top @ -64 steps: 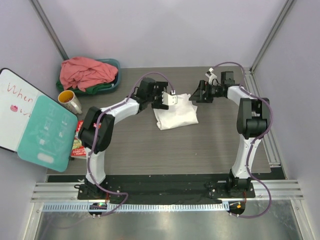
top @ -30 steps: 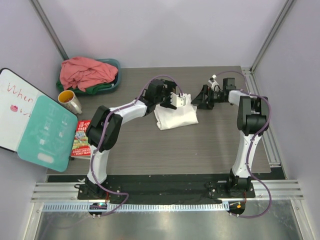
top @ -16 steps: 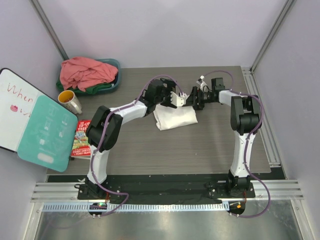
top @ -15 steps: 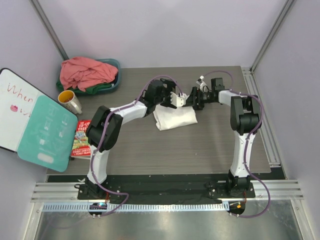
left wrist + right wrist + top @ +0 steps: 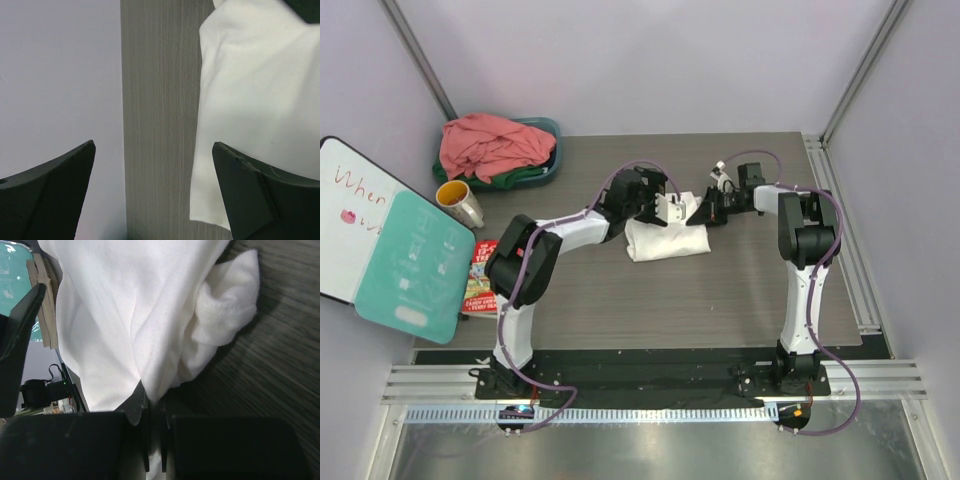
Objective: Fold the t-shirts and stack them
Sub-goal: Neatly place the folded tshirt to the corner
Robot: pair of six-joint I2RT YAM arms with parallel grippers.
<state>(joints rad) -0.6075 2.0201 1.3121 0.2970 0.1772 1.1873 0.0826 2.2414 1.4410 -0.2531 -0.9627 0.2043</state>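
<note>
I had two arms to watch. In the middle of the table (image 5: 740,290) lay one white t-shirt (image 5: 668,240), in a small flat bundle. The left gripper (image 5: 665,208) hung at its far edge with both fingers (image 5: 55,180) spread wide, holding nothing. The right gripper (image 5: 703,212) was beside it, pinched tight on a bit of the white cloth. Off to the left stood one cup (image 5: 458,203). Farthest back, in the left corner, sat one teal basin (image 5: 552,128). One pink t-shirt (image 5: 490,140) was heaped in it, with one dark green t-shirt (image 5: 525,177) underneath. That made three shirts.
</note>
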